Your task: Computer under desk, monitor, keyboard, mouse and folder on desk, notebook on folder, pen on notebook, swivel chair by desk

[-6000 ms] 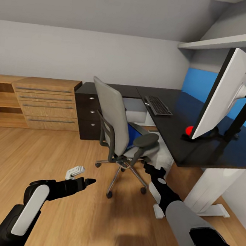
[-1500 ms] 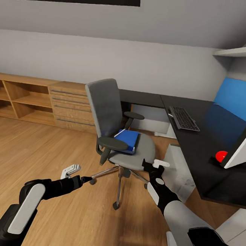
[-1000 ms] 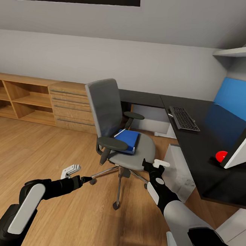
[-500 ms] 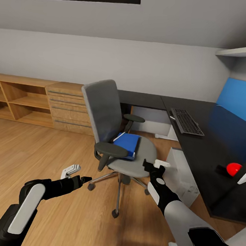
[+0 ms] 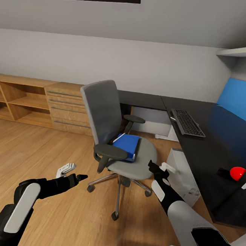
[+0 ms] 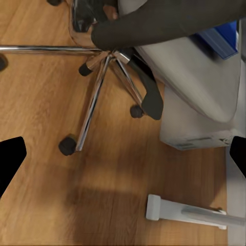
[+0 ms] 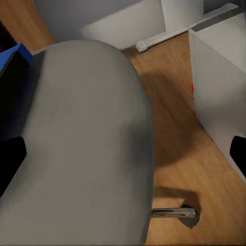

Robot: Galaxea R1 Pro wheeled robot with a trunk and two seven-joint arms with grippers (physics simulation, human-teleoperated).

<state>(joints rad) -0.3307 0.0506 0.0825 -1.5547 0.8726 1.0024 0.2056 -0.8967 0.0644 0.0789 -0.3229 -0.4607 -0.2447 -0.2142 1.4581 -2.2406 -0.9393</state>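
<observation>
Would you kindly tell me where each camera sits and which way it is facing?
Head view: high, looking down at the swivel chair and desk; both arms show.
Left wrist view: faces the chair's chrome base; dark fingertips show.
Right wrist view: faces the grey seat; dark fingertips show.
All three share the chair.

Attic home office: sloped ceiling, black desk (image 5: 220,137), swivel chair (image 5: 114,137), wooden shelf unit (image 5: 30,100).

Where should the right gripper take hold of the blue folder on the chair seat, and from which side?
Probably the folder's front edge, which faces the seat's open front. The backrest and armrests of the swivel chair fence the other sides, and the right gripper is open near that front.
</observation>
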